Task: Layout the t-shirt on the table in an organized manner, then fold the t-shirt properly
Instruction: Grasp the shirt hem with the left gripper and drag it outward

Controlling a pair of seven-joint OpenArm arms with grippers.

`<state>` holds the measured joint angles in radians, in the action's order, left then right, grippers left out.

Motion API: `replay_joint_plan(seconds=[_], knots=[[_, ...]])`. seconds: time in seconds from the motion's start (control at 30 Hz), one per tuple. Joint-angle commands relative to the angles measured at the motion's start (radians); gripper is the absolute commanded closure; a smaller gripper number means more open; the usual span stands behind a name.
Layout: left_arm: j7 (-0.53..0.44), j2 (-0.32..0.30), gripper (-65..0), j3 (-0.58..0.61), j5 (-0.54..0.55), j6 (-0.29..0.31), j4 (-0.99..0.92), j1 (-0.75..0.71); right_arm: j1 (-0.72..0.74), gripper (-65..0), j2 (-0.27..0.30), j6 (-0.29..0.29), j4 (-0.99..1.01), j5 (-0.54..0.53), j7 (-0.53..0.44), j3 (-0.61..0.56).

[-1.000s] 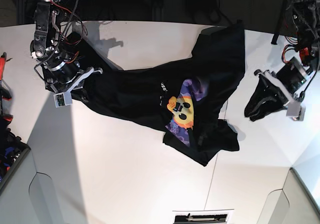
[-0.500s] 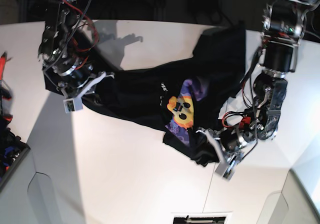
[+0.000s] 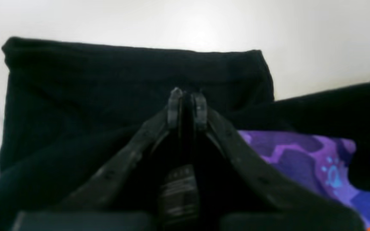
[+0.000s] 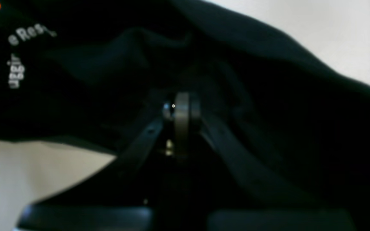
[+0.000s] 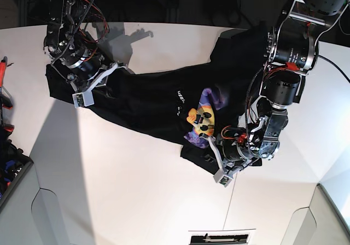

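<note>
The black t-shirt (image 5: 153,100) lies crumpled in a diagonal band across the white table (image 5: 136,174), its orange-yellow sun-face graphic (image 5: 202,119) facing up. My right gripper (image 5: 112,75) is shut on the shirt's left end. In the right wrist view, that gripper (image 4: 180,104) sits buried in dark folds (image 4: 268,80) near the white lettering (image 4: 18,67). My left gripper (image 5: 210,149) is at the shirt's lower edge, below the graphic. In the left wrist view, the gripper (image 3: 187,99) has its fingertips pinched together on black cloth (image 3: 108,80), beside the purple patch (image 3: 300,150).
Red-handled tools (image 5: 4,92) and a dark bin (image 5: 11,174) sit off the table's left edge. A thin seam line (image 5: 232,201) runs toward the front, where a printed label (image 5: 221,237) lies. Cut-out corners (image 5: 41,201) mark the front sides. Dark clutter lines the back.
The left arm swung in from the right side of the table onto the shirt's lower edge and closed its jaws there. The right gripper carried the shirt's left end farther back.
</note>
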<state>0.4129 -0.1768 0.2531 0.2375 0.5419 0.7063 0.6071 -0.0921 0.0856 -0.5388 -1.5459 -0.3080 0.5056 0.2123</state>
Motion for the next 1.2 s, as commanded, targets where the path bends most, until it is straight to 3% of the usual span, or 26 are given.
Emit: replay_joint_plan(seconds=[0.0,0.23,0.4,0.67,0.83,1.1,1.17], knots=[[-0.014,-0.008,-4.4,-0.003,-0.023,-0.019,0.001,0.032,-0.004,0.0,0.003,-0.008,-0.028,-0.024,-0.019,0.003],[-0.044,-0.058,-4.4,0.048,-0.058,-0.03,-0.058,0.033,-0.101,0.0,0.003,-0.019,-0.123,-0.038,-0.009,0.003],[-0.08,-0.085,-4.4,0.138,-0.097,-0.165,-0.064,0.037,-0.15,0.0,0.017,-0.018,-0.138,-0.025,0.015,0.005],[-0.08,-0.09,-4.5,0.162,-0.122,-0.195,-0.064,0.042,-0.238,0.0,0.031,-0.019,-0.139,-0.021,0.017,0.02],[-0.078,-0.092,-4.5,0.162,-0.171,-0.296,-0.064,0.068,-0.289,0.0,0.049,-0.019,-0.141,-0.036,0.018,0.072],[-0.05,-0.092,-4.5,0.162,-0.166,-0.306,-0.064,0.164,-0.315,0.0,0.117,-0.034,-0.17,-0.135,0.013,0.117],[-0.027,-0.093,-4.5,0.161,-0.127,-0.259,-0.056,0.18,-0.307,0.0,0.119,-0.034,-0.202,-0.153,0.008,0.123]])
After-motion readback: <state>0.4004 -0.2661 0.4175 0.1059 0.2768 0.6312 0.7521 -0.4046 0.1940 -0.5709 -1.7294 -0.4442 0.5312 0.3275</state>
